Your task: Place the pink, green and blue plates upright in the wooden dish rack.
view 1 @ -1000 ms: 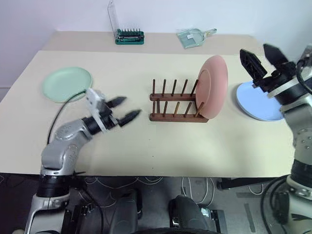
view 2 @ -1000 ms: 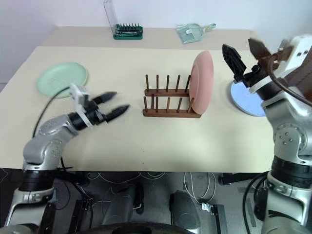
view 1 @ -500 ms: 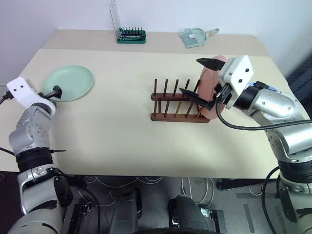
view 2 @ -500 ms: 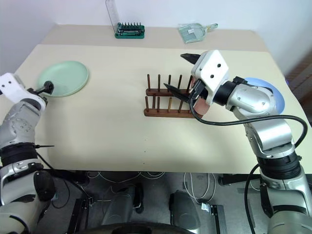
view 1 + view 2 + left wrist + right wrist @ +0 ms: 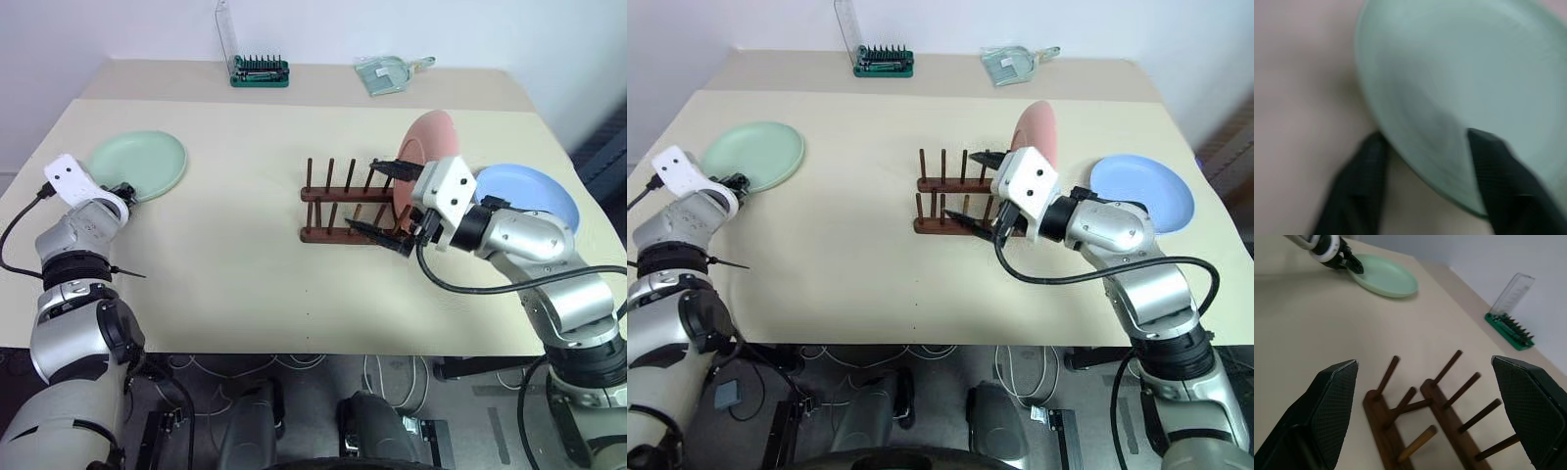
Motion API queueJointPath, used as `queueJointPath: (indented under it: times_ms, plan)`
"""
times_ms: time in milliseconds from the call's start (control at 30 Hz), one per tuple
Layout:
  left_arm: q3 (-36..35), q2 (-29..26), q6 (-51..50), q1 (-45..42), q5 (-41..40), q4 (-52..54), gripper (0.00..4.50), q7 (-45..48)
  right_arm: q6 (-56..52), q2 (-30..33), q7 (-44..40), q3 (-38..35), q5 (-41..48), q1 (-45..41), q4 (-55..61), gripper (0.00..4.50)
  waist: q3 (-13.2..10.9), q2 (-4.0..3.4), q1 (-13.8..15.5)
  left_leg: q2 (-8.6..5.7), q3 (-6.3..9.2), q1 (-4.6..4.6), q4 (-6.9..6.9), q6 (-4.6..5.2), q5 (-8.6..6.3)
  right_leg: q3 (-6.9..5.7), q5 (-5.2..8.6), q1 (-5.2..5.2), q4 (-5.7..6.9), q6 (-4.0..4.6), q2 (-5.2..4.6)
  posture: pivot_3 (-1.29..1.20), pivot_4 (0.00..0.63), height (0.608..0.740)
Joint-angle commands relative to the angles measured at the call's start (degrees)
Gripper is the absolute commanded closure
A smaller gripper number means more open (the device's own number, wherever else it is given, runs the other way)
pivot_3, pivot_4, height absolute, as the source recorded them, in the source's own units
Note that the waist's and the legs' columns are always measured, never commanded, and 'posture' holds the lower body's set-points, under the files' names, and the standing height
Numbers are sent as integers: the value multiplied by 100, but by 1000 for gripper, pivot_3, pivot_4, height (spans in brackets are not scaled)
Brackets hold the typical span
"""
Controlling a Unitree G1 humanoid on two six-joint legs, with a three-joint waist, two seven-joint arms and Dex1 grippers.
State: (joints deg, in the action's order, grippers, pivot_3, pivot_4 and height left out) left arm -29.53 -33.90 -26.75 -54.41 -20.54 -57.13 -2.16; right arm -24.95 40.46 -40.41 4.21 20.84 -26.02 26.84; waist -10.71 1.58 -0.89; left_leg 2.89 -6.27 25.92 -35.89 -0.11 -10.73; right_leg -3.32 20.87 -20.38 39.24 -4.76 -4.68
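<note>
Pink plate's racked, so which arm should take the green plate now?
Left. The left gripper is already at the green plate, with one finger over its rim and one beneath. The right gripper hangs open over the dish rack.

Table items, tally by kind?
Plates: 3, namely pink plate, green plate, blue plate
Wooden dish rack: 1
Green case of screwdriver bits: 1
Clear packet: 1
Total: 6

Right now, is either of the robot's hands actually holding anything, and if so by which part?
The left gripper has its fingers astride the near rim of the green plate, but a firm grip cannot be told. The right gripper holds nothing, open around the wooden dish rack.
</note>
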Motion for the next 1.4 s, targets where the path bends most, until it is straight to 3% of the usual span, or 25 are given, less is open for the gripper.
queueJointPath:
  times_ms: [33, 67, 100, 367, 600, 800, 1000, 1200, 1400]
  plan:
    - [28, -129, 210, -181, 78, -113, 3885, -66, -27, 2, 25, -123, -36, 28, 317, 17, 1, 1, 12, 0, 0, 0, 0, 0, 0, 0, 0, 0, 0, 0, 0, 0, 150, 732]
    - [27, -128, 233, -188, 82, -138, 4395, -87, -41, -7, 31, -128, -39, 47, 339, 17, 1, 3, 15, 0, 0, 1, -1, 0, 0, 0, 0, 1, 0, 0, -1, 0, 150, 732]
    - [23, -124, 255, -190, 81, -157, 4487, -103, -49, -16, 36, -132, -47, 69, 356, 17, 2, 3, 17, 0, 0, 0, -2, 0, 0, 0, 0, 2, 0, 0, -1, 0, 150, 732]
    - [216, 10, 166, -15, 71, 228, 4487, 276, -40, -73, 12, -83, -100, 80, 357, 17, 2, 2, 12, -1, 0, 0, -4, 0, 0, 1, 0, 1, 2, 0, 2, 0, 150, 732]
    - [-83, 668, 10, 667, -909, 2895, 4487, 872, 102, -134, 34, 81, -440, -257, 198, 17, 1, 3, 22, 0, 6, 11, -14, 0, 0, -1, 0, 1, 1, 0, -2, 0, 150, 732]
    - [227, 1193, -718, 555, -1309, 4627, 4487, 485, 553, -174, 100, 686, -1435, -789, -235, 17, 0, 4, 6, 2, 8, 12, -18, -1, 1, 1, 0, -1, 5, 0, 2, 0, 150, 732]
    - [791, 1588, -1434, 152, -1458, 5694, 4487, 133, 1105, -358, 392, 1235, -2658, -1480, -859, 17, 0, 5, 19, -1, 8, 12, -21, -1, 2, 0, 0, 1, 5, -1, 2, 0, 150, 732]
    - [1176, 1929, -1998, 135, -1563, 6447, 4487, -114, 1739, -435, 763, 1549, -3813, -1852, -1462, 17, 0, 4, 4, 2, 8, 11, -21, -4, 4, 1, 0, 0, 6, -1, 4, 0, 150, 732]
    - [1273, 2140, -2364, 161, -1688, 6784, 4487, -231, 2313, -510, 908, 1649, -4429, -1935, -1808, 17, 0, 4, 9, 1, 8, 11, -21, -5, 4, 2, 0, 1, 5, -1, 4, 0, 150, 732]
